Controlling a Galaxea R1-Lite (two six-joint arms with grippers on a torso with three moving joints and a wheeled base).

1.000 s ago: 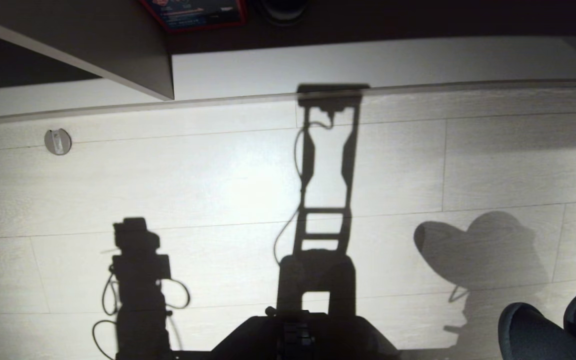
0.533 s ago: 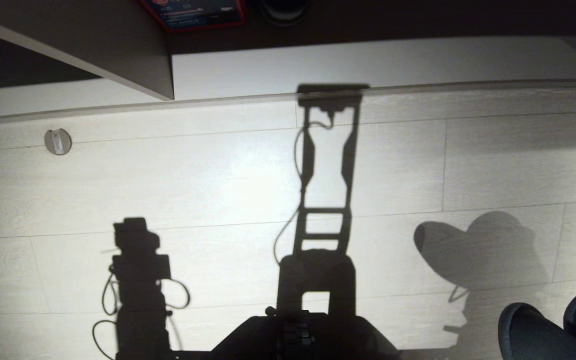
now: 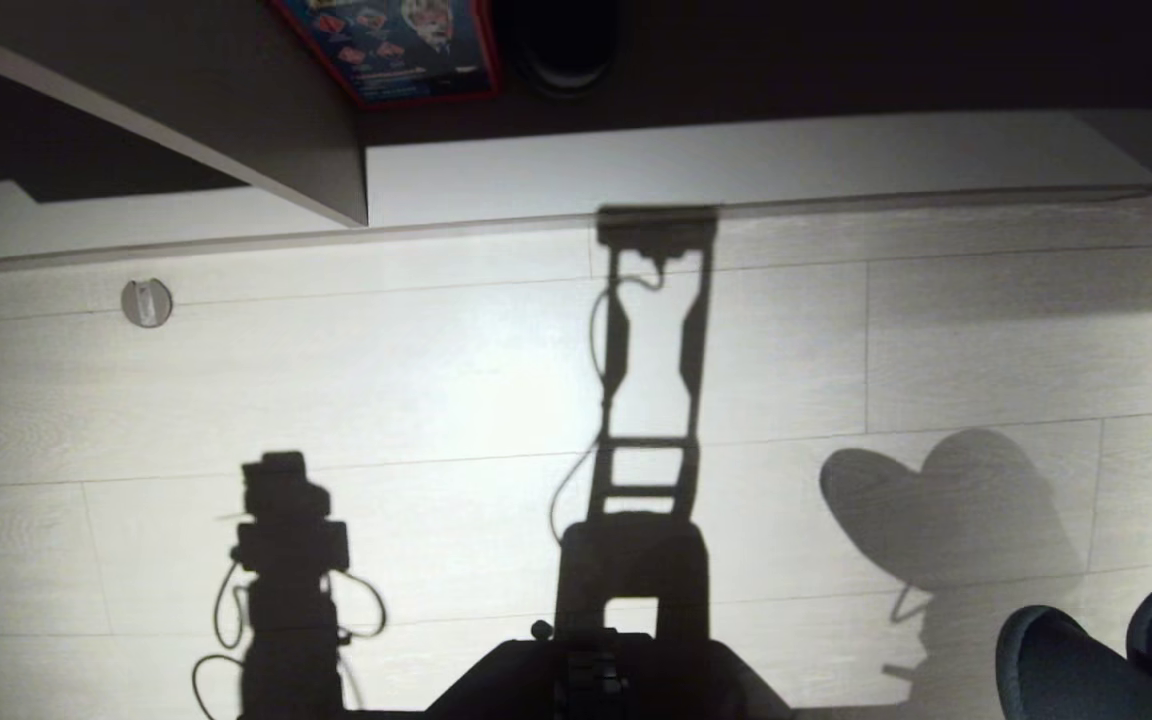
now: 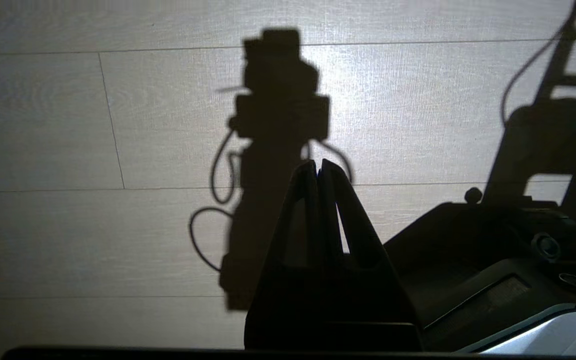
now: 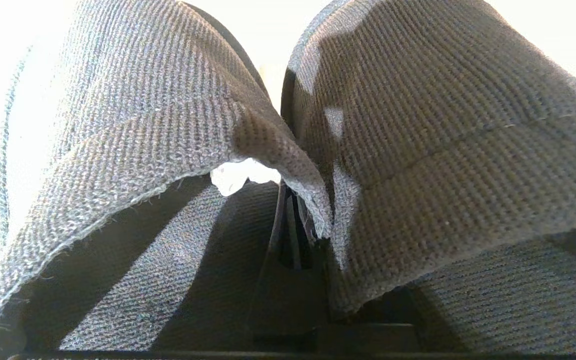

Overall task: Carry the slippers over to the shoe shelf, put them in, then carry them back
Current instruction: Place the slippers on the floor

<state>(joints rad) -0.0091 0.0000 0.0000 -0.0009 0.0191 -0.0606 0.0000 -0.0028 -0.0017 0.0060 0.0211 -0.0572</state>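
The slippers (image 3: 1066, 665) show as two dark rounded toes at the head view's lower right corner, hanging above the floor. In the right wrist view the grey ribbed slippers (image 5: 418, 150) fill the picture side by side, and my right gripper (image 5: 295, 205) is shut on their two inner rims, pinched together. The shoe shelf (image 3: 736, 165) lies ahead at the top of the head view, with a pale base board, an upright divider (image 3: 266, 120) and a dark back. My left gripper (image 4: 318, 167) is shut and empty over the floor.
A red-edged blue box (image 3: 391, 45) and a dark round object (image 3: 561, 40) sit at the back of the shelf. A small round metal disc (image 3: 146, 302) is set in the pale plank floor. My dark base (image 3: 616, 680) lies at the bottom edge, with arm shadows on the floor.
The whole head view has tilted: shelf edge, box and floor disc sit lower in the picture, showing more of the shelf's back. The slippers hang in the same place.
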